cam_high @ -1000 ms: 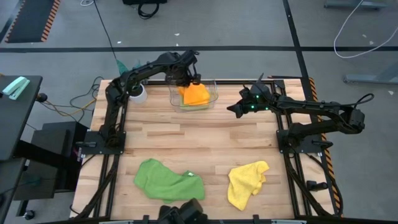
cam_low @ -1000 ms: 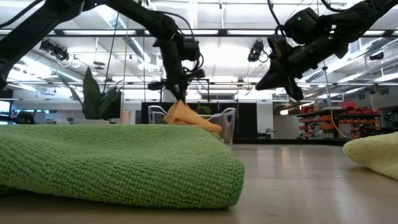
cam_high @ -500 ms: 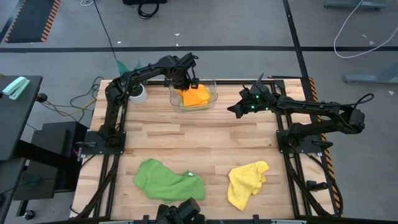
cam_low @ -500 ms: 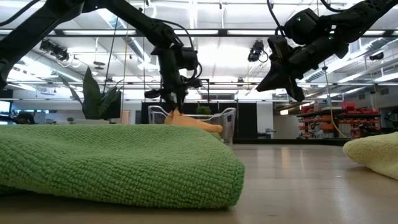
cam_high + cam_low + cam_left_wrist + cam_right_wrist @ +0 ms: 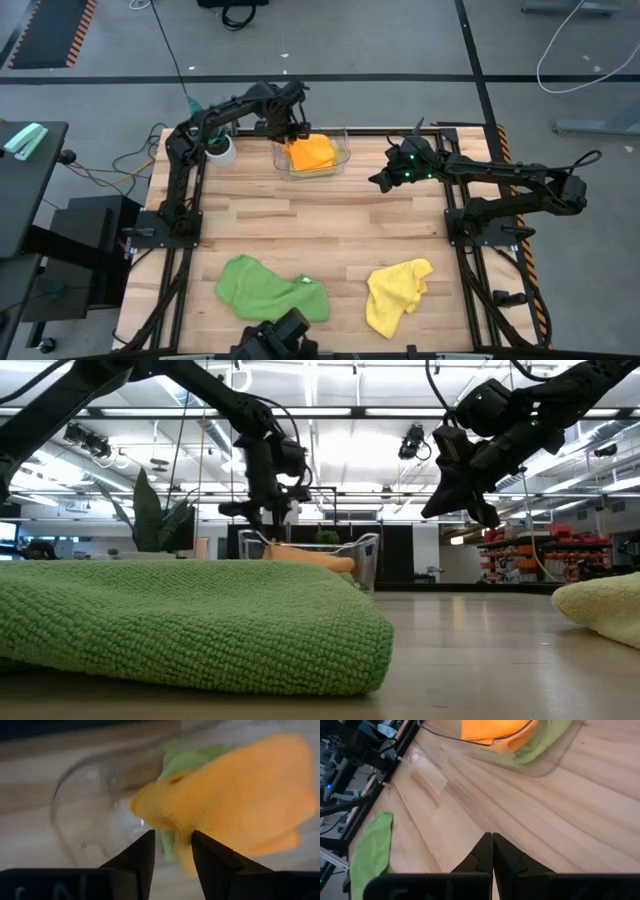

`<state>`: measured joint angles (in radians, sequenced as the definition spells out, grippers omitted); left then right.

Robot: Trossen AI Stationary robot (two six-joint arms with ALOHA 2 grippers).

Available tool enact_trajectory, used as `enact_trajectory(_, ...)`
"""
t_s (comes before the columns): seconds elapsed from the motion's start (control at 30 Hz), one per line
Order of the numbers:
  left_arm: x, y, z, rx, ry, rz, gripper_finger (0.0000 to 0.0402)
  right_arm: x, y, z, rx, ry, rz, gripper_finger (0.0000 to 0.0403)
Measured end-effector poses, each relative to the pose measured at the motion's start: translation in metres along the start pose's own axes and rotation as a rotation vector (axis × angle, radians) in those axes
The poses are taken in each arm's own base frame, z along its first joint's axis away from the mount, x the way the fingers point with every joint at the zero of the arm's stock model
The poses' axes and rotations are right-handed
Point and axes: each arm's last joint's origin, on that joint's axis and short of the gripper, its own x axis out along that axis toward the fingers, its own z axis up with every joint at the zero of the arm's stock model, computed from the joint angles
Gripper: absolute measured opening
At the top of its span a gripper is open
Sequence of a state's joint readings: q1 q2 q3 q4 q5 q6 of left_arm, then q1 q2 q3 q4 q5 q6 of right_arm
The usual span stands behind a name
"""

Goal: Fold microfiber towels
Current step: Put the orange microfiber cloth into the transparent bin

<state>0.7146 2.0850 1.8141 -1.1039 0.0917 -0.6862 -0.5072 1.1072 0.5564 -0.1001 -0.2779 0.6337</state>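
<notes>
Cloth handling judged light, limp and non-slip: orange towel point(image 5: 311, 153) lay folded atop lime towel point(image 5: 176, 765) inside clear bin point(image 5: 345, 142), left gripper point(image 5: 287, 125) parted just above it, right gripper point(image 5: 382, 180) closed, empty; remaining towels best pinched at corners.

Light wooden table point(image 5: 330, 225), clear plastic bin point(image 5: 342, 155) at the far edge's middle, white pot point(image 5: 224, 152) toward the far left corner, darker green towel point(image 5: 268, 287) and yellow towel point(image 5: 396, 293) along the near edge
</notes>
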Motion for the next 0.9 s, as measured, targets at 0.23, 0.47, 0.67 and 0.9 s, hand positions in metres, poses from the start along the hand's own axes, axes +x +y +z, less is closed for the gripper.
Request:
enact_trajectory(0.23,-0.025,-0.007,0.004,0.032,-0.009,-0.036,0.0163,0.000,0.000,0.000,-0.028,-0.003,0.001,0.0008)
enact_trajectory(0.47,-0.069,-0.032,0.003,0.098,-0.116,-0.132,0.0164,0.000,0.000,0.001,-0.050,-0.014,-0.014,0.0008)
enact_trajectory(0.67,-0.067,-0.035,-0.004,0.112,-0.075,-0.105,0.0140,0.000,0.000,0.001,-0.061,-0.014,-0.015,0.0008)
enact_trajectory(0.9,-0.041,-0.043,-0.009,0.211,-0.062,0.036,0.0098,0.000,0.000,0.002,-0.073,-0.025,-0.008,0.0007)
